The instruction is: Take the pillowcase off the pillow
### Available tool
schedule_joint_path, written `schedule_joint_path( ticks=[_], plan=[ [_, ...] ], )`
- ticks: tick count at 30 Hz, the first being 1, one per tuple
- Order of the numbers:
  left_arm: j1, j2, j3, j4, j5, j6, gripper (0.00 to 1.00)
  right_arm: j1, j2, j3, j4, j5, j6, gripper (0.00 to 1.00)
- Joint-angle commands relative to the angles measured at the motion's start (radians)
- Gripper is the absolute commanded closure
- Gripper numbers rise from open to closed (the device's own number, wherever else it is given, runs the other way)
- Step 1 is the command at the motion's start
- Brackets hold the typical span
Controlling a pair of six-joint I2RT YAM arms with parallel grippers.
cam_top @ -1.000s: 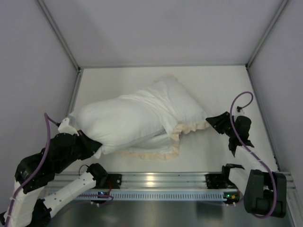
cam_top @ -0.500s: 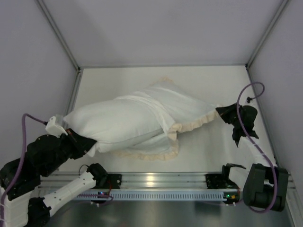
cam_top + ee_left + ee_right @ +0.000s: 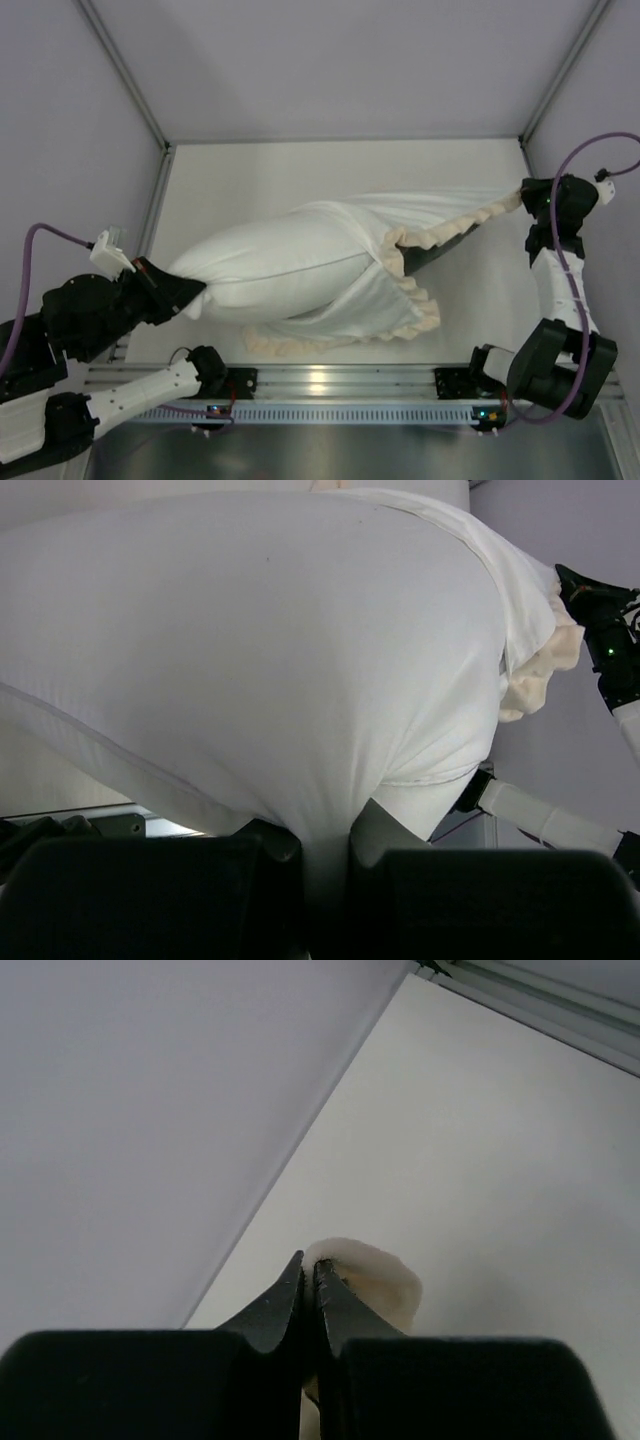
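Observation:
The plump white pillow (image 3: 270,270) lies across the middle of the table and fills the left wrist view (image 3: 250,650). My left gripper (image 3: 190,293) is shut on its left end, with white fabric pinched between the jaws (image 3: 325,855). The pillowcase (image 3: 420,215) covers the pillow's right part and is stretched taut to the far right. Its cream ruffle (image 3: 455,225) runs along the edge, and a strip of dark grey face (image 3: 432,250) shows under it. My right gripper (image 3: 527,195) is shut on the ruffle's tip (image 3: 370,1270), its jaws (image 3: 310,1265) pressed together.
Grey enclosure walls stand on three sides. The right wall (image 3: 590,120) is close beside my right gripper. An aluminium rail (image 3: 330,385) runs along the near edge between the arm bases. More ruffle (image 3: 300,345) trails on the table in front of the pillow.
My right gripper closed on the ruffle and pulled it right and towards the back, stretching the pillowcase off the pillow. The left gripper kept its hold on the pillow's left end.

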Motion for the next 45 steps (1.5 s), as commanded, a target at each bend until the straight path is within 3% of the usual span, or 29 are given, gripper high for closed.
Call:
schedule_joint_path(
  ticks=[1, 6, 10, 15, 16, 19, 21, 24, 26, 31, 33, 38, 41, 44, 45],
  plan=[
    [-0.031, -0.095, 0.039, -0.079, -0.256, -0.068, 1.00, -0.049, 0.097, 0.191, 0.099, 0.179, 0.027, 1.00],
    [-0.079, -0.183, 0.035, -0.079, -0.339, -0.126, 1.00, -0.052, 0.266, 0.424, 0.111, 0.182, 0.043, 1.00],
    [-0.107, -0.140, 0.003, -0.079, -0.350, -0.111, 1.00, -0.065, 0.390, 0.587, 0.111, 0.170, 0.052, 1.00],
    [-0.157, -0.037, -0.094, -0.076, -0.378, -0.141, 1.00, -0.033, 0.435, 0.683, 0.063, -0.155, -0.032, 1.00],
    [-0.162, -0.005, -0.117, -0.071, -0.376, -0.157, 1.00, -0.016, 0.408, 0.651, 0.053, -0.188, -0.043, 0.87],
    [-0.162, 0.041, -0.216, 0.016, -0.336, -0.120, 1.00, 0.073, 0.282, 0.499, -0.007, -0.303, -0.141, 0.35],
    [-0.162, 0.058, -0.305, 0.131, -0.288, -0.068, 1.00, 0.159, 0.176, 0.350, -0.078, -0.373, -0.206, 0.29],
    [-0.162, 0.069, -0.407, 0.232, -0.246, -0.027, 1.00, 0.335, 0.009, 0.145, -0.086, -0.455, -0.281, 0.26],
    [-0.162, 0.080, -0.448, 0.298, -0.212, 0.009, 1.00, 0.527, -0.103, 0.025, -0.032, -0.452, -0.301, 0.22],
    [-0.162, 0.035, -0.511, 0.311, -0.172, 0.003, 1.00, 0.780, -0.172, 0.006, -0.111, -0.412, -0.338, 0.17],
    [-0.162, -0.026, -0.548, 0.337, -0.140, 0.004, 1.00, 0.811, -0.178, 0.038, -0.221, -0.360, -0.403, 0.16],
    [-0.162, -0.117, -0.628, 0.427, -0.054, 0.012, 1.00, 0.875, -0.123, 0.044, -0.274, -0.432, -0.459, 0.18],
    [-0.162, -0.112, -0.654, 0.472, -0.004, 0.035, 1.00, 0.966, -0.114, 0.015, -0.256, -0.269, -0.497, 0.20],
    [-0.162, -0.077, -0.652, 0.509, 0.030, 0.053, 1.00, 0.985, -0.068, 0.009, -0.210, -0.232, -0.502, 0.25],
    [-0.162, -0.057, -0.649, 0.519, 0.056, 0.061, 1.00, 0.988, -0.054, 0.015, -0.205, -0.226, -0.499, 0.33]
  ],
)
